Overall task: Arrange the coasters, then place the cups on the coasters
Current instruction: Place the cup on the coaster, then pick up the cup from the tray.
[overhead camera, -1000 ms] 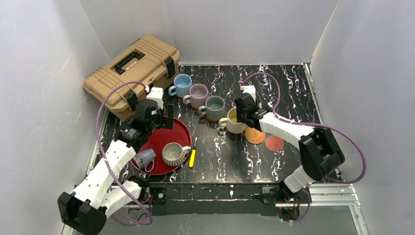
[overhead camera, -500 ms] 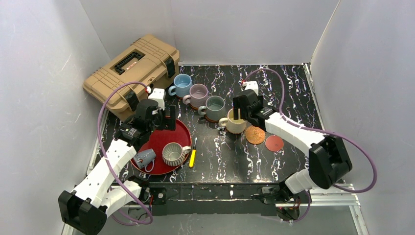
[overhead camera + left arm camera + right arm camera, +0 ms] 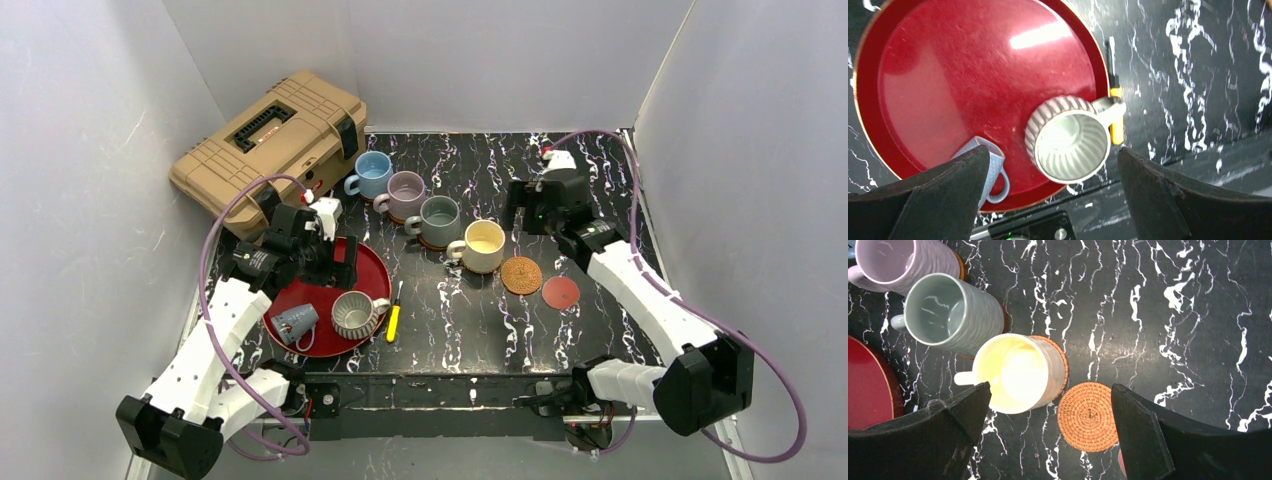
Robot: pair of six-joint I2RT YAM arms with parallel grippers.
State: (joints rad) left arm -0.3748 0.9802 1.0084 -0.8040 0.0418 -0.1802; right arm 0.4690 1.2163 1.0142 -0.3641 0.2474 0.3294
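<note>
Four cups stand in a diagonal row on coasters: light blue (image 3: 372, 172), mauve (image 3: 406, 193), grey-green (image 3: 439, 219) and cream-yellow (image 3: 484, 245). The cream-yellow cup (image 3: 1015, 372) rests on a woven coaster (image 3: 1060, 356). A free woven coaster (image 3: 1088, 416) and a flat red coaster (image 3: 560, 292) lie to its right. The ribbed cup (image 3: 1068, 140) stands upright on the red tray (image 3: 948, 75). A small pale cup (image 3: 985, 165) lies on its side beside it. My left gripper (image 3: 338, 262) hangs open above the tray. My right gripper (image 3: 520, 218) is open and empty, above and right of the cream-yellow cup.
A tan toolbox (image 3: 270, 150) sits at the back left, half off the table. A yellow-handled tool (image 3: 394, 322) lies just right of the tray, by the ribbed cup's handle. White walls enclose the table on three sides.
My right gripper has opened, let go of the cream-yellow cup and risen. The cup stays on its woven coaster. My left gripper has shifted slightly nearer over the tray.
</note>
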